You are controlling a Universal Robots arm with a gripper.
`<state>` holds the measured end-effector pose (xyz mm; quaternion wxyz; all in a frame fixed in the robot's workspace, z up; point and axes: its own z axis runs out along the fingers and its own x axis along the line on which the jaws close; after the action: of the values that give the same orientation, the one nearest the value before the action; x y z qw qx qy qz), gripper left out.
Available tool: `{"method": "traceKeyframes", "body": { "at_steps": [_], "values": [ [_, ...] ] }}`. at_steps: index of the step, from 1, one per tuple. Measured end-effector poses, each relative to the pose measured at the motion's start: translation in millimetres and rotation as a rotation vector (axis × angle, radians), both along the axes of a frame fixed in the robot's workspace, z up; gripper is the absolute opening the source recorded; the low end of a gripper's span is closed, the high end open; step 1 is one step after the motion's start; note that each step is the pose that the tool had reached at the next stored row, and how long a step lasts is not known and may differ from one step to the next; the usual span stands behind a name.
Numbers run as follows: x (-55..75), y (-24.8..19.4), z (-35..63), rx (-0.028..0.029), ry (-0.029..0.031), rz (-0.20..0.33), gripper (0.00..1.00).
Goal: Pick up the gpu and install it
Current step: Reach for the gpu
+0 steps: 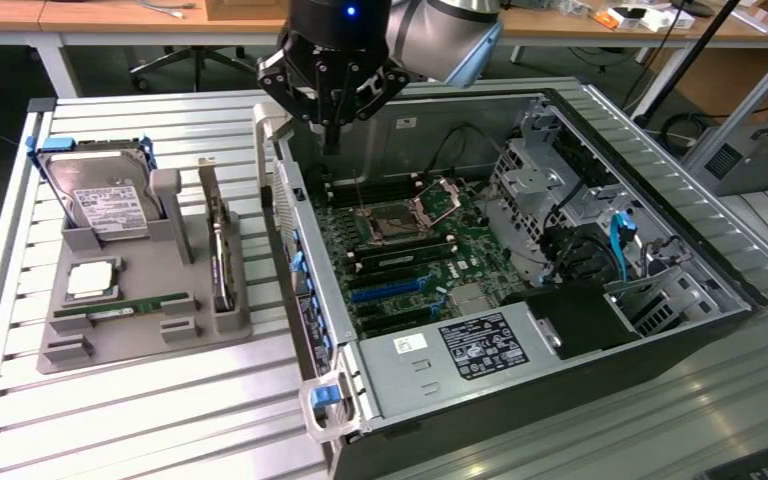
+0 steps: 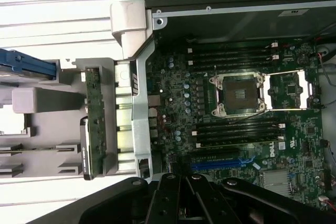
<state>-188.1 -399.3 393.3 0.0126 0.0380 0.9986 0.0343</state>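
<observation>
Overhead, fingers (image 1: 335,118) pressed together (holding nothing) hang above the case (image 1: 418,125); gpu (image 1: 225,265) stands in holder (image 1: 117,345).

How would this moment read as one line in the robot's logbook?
gripper: shut, empty, above open computer case | graphics card: upright in grey holder beside case | install: not yet done

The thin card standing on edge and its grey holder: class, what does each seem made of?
The thin flat gpu: likely circuit board, green and component-studded in the wrist view, with a shiny silvery metal edge. The grey blocky holder: probably matte plastic, uniformly dull, no glint.
</observation>
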Motion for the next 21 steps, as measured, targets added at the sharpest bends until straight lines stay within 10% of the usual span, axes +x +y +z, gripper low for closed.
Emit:
{"method": "traceKeyframes", "body": {
  "at_steps": [21],
  "values": [
    [-8.0,0.0,0.0,0.0,0.0,0.0,0.11]
  ]
}}
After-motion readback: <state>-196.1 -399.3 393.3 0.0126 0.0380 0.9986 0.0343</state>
